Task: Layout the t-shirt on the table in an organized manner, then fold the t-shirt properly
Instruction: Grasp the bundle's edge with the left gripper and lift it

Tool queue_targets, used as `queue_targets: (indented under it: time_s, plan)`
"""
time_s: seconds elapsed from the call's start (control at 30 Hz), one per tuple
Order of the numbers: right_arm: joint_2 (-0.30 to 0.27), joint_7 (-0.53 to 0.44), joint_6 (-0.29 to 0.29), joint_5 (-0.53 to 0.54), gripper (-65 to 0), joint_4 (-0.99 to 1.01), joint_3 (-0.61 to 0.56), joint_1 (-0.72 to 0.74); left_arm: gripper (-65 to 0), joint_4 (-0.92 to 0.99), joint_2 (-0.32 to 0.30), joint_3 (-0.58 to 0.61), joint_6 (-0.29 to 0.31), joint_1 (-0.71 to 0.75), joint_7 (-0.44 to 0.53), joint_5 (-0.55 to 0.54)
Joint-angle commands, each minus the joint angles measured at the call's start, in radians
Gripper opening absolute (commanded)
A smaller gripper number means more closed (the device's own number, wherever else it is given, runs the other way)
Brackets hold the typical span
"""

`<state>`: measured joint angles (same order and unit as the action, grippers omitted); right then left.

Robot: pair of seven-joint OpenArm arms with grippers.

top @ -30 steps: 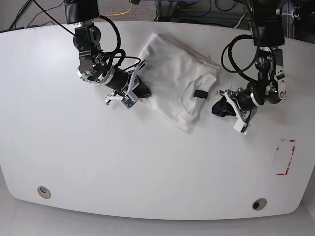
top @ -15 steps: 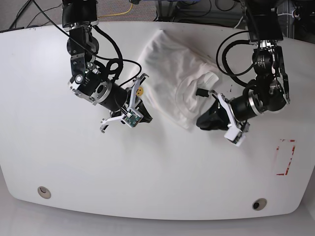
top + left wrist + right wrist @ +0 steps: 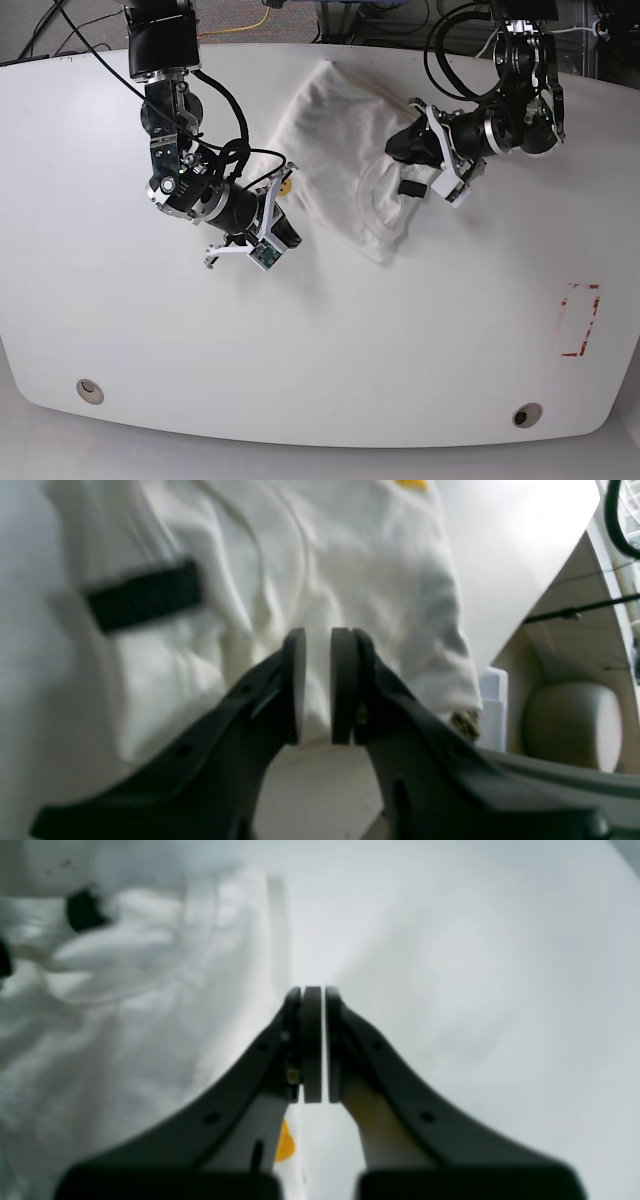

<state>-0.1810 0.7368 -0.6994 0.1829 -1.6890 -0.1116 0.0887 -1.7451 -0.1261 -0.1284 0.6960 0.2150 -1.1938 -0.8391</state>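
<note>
The white t-shirt (image 3: 345,140) lies crumpled at the back middle of the table (image 3: 400,330), with its black neck label (image 3: 408,188) showing. A yellow bit of print (image 3: 287,184) peeks out at its left edge. My left gripper (image 3: 398,148) sits at the shirt's right side near the collar. In the left wrist view the left gripper (image 3: 318,680) has its pads a narrow gap apart, with the t-shirt (image 3: 350,555) showing beyond them. My right gripper (image 3: 290,236) hovers over bare table just left of the shirt. In the right wrist view the right gripper (image 3: 314,1040) is shut and empty beside the t-shirt (image 3: 100,1040).
A red tape rectangle (image 3: 580,320) marks the table's right side. Two grommet holes (image 3: 90,389) (image 3: 526,414) sit near the front edge. Cables and stands crowd the space behind the table's far edge.
My left arm swung up from the table at the shirt's lower right to the shirt's right side near the collar. My right arm slid toward the front, off the shirt's left edge.
</note>
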Motion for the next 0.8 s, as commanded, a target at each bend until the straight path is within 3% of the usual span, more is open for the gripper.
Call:
queue_targets:
  time_s: [0.0, 0.2, 0.43, 0.77]
  plan:
    - [-0.002, -0.064, 0.001, 0.014, -64.2, 0.019, 0.002, 0.021, -57.1, -0.02, -0.007, -0.001, 0.002, 0.011, 0.016, -0.024]
    - [-0.002, -0.153, 0.001, 0.014, -64.2, 0.126, 0.002, -0.019, -57.1, 0.04, -0.03, 0.002, 0.002, 0.001, 0.016, 0.013]
    - [-0.004, -0.24, 0.001, 0.014, -64.2, 0.148, 0.003, -0.105, -56.9, 0.247, -0.085, 0.105, 0.002, -0.18, 0.025, 0.105]
    - [-0.004, -0.263, 0.001, 0.014, -64.2, 0.135, 0.006, -0.2, -56.9, 0.638, -0.083, 0.31, 0.002, -0.45, 0.191, 0.214]
